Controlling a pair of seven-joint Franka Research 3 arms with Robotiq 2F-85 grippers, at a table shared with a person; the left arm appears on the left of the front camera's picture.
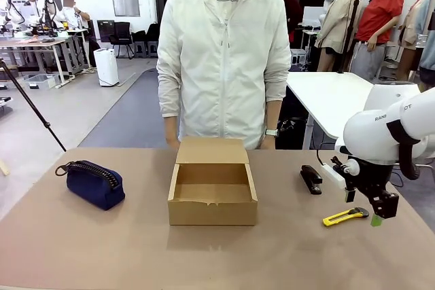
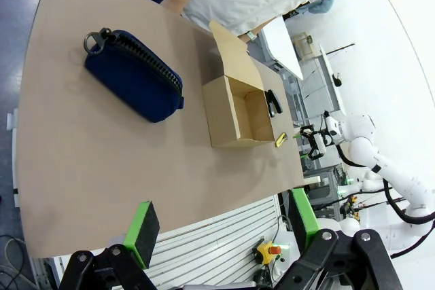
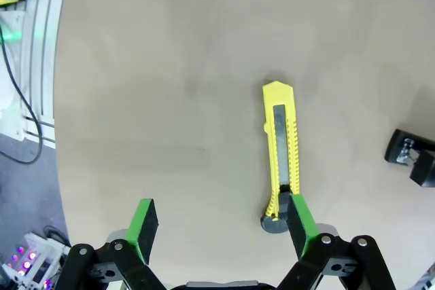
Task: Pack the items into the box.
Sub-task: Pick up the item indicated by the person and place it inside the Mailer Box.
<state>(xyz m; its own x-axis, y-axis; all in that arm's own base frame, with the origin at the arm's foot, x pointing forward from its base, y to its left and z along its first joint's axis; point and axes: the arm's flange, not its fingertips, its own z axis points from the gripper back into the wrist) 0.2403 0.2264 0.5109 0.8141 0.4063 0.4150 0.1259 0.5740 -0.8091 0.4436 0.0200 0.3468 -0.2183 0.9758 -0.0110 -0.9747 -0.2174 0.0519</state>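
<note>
Spread right fingers (image 3: 143,225) overhang knife (image 3: 282,147); arm (image 1: 387,130) reads "RAN".

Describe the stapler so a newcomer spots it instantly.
Start at the open cardboard box mid-table, then look toward the robot's right side. The stapler lies there, nearer the person than the utility knife; it is all black, the knife yellow.

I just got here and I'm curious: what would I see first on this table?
An open brown box sits in the middle of the table, in front of a person in white. A blue pouch lies to its left, and on the right the open right gripper hangs low beside a yellow knife.
</note>
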